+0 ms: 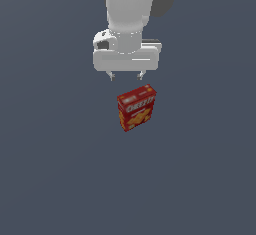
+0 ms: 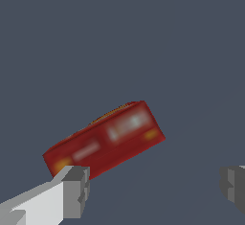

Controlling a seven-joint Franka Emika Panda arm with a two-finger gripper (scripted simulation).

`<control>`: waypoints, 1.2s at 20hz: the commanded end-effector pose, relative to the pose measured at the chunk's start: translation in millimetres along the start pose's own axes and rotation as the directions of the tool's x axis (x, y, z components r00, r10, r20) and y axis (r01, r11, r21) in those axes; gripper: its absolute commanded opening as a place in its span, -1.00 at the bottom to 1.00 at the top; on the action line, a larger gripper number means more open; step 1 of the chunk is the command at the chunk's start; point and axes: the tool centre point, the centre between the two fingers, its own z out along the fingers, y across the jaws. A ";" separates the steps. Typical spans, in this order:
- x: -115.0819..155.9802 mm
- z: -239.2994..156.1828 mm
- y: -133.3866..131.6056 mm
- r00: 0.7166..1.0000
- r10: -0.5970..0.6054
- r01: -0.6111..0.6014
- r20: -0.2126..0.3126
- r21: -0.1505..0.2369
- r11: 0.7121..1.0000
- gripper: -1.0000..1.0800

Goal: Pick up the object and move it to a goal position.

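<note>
so the red cracker box (image 1: 136, 107) is standing upright on the plain dark grey floor (image 1: 50, 179), roughly in the middle of what the exterior view shows, turned a bit so one corner points toward the camera. you can make out the white lettering across the front and the picture of orange square crackers under it.

the white panda arm (image 1: 132, 9) comes down from above and the gripper (image 1: 126, 76) hangs right over the box, just above its top and a touch toward the exterior view's left of it. not touching it as far as i can see, there's a sliver of floor between the fingertips (image 1: 112, 76) and the box top.

the wrist view looks down on the box's top face (image 2: 105, 140), blurry label and all, sitting at a slant across the frame. one grey finger pad (image 2: 76, 190) overlaps the box's near corner in that shot, the other pad (image 2: 234, 186) is way over on the far side. so the jaws are spread wide apart and they've got nothing in them.
</note>
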 end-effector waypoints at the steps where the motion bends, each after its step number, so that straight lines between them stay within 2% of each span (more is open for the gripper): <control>1: 0.0 0.0 0.0 1.000 0.000 0.000 0.000 0.000 1.000 0.92; 10: -2.0 6.0 23.2 0.999 0.040 -0.040 0.006 0.023 0.999 0.92; 24: -1.9 8.2 19.7 0.997 0.077 -0.077 0.007 0.020 0.997 0.92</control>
